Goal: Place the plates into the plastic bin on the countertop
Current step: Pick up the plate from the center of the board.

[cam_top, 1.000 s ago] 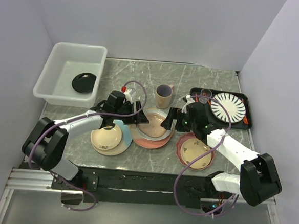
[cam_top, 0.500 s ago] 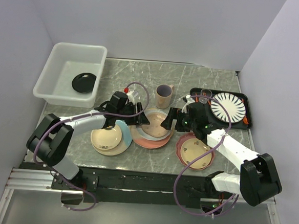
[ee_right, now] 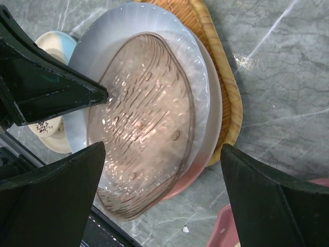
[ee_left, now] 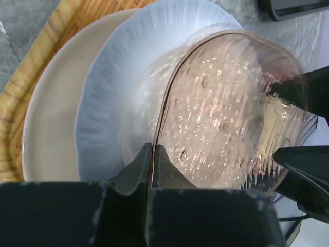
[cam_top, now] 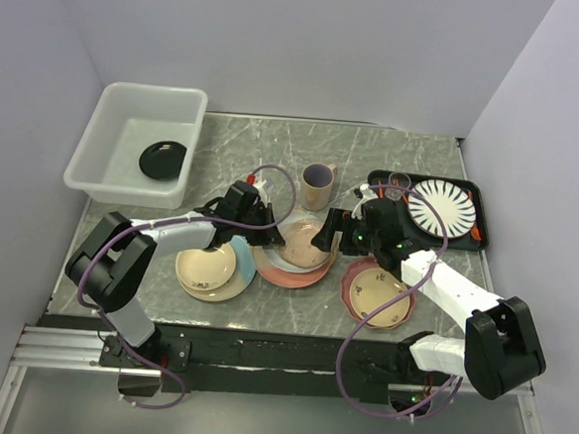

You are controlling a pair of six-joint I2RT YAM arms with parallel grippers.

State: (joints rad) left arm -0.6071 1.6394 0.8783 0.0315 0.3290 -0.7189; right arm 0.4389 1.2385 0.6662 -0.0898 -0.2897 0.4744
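The plastic bin (cam_top: 87,153) sits at the far left corner of the bench (cam_top: 255,140), close to the left wall, and holds one small glossy black plate (cam_top: 162,159) lying flat on its floor, towards the right. Bare marble runs from the bin's right wall along the far side to the beige mug (cam_top: 318,185).

Near of the bin lies a cream plate stacked on a cream-and-light-blue plate (cam_top: 244,257). The left arm reaches over these.

The left gripper (ee_left: 153,149) is closed on the left rim of the translucent pink dotted plate (ee_left: 226,103), one finger above and one below the edge. That plate tops the centre stack, over a pale blue-white plate (ee_left: 118,87), a cream plate (ee_left: 51,134) and a wood-coloured plate (ee_left: 31,67). Whether its pinched edge is raised off the stack cannot be told. The mug stands just far of this stack.

The right gripper (ee_right: 162,154) faces the same plate from the right, its fingers spread wide and holding nothing, with the plate's right rim between them.

Near right, a pink plate (cam_top: 350,281) carries a small cream floral plate (cam_top: 376,293). At the far right, by the wall, a black tray (cam_top: 475,195) holds a striped plate (cam_top: 439,208).
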